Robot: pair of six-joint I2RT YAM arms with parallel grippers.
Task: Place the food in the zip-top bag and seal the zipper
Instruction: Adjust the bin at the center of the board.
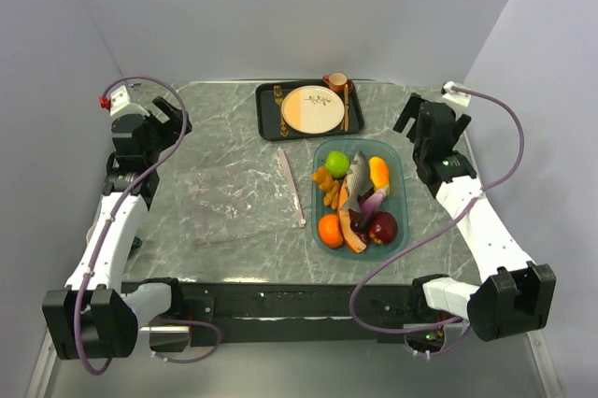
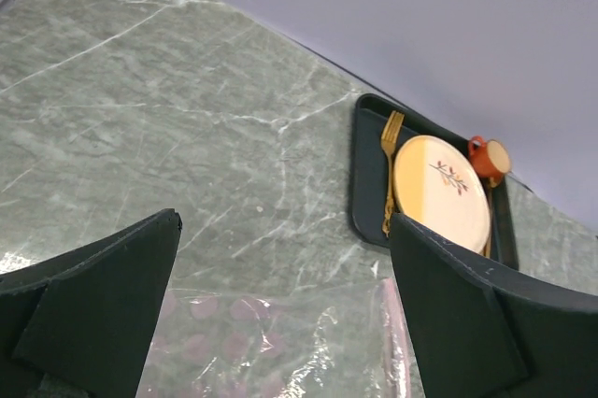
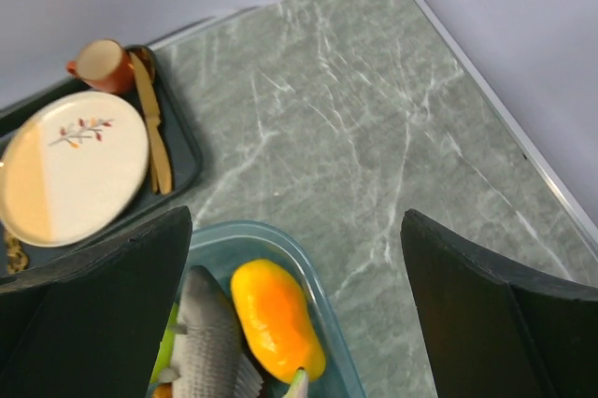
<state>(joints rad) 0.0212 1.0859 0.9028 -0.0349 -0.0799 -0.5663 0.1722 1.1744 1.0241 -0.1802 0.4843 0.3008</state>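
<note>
From above, the zip-top bag (image 1: pixel 238 204) lies flat on the worktop (image 1: pixel 215 127), just left of the teal tray (image 1: pixel 396 194). Its pink zipper (image 1: pixel 291 188) is on the edge facing the tray, and the strip's long axis runs near to far, leaning slightly. The food (image 1: pixel 357 197) is all in the tray: a green apple (image 1: pixel 330 161), grey fish (image 1: pixel 357 181), orange-yellow piece (image 1: pixel 378 172), orange (image 1: pixel 330 230), red apple (image 1: pixel 383 227) and eggplant (image 1: pixel 371 204). Beyond the tray, a black tray (image 1: pixel 268 125) carries a plate (image 1: pixel 312 109), a cup (image 1: pixel 335 81) and gold cutlery. In the left wrist view, the left hand (image 2: pixel 280 305) is spread wide and holds nothing, with the bag's far edge and the zipper's end below it. In the right wrist view, the right hand (image 3: pixel 294 305) is likewise released and empty above the tray's far end, over the fish and the orange-yellow piece.
</note>
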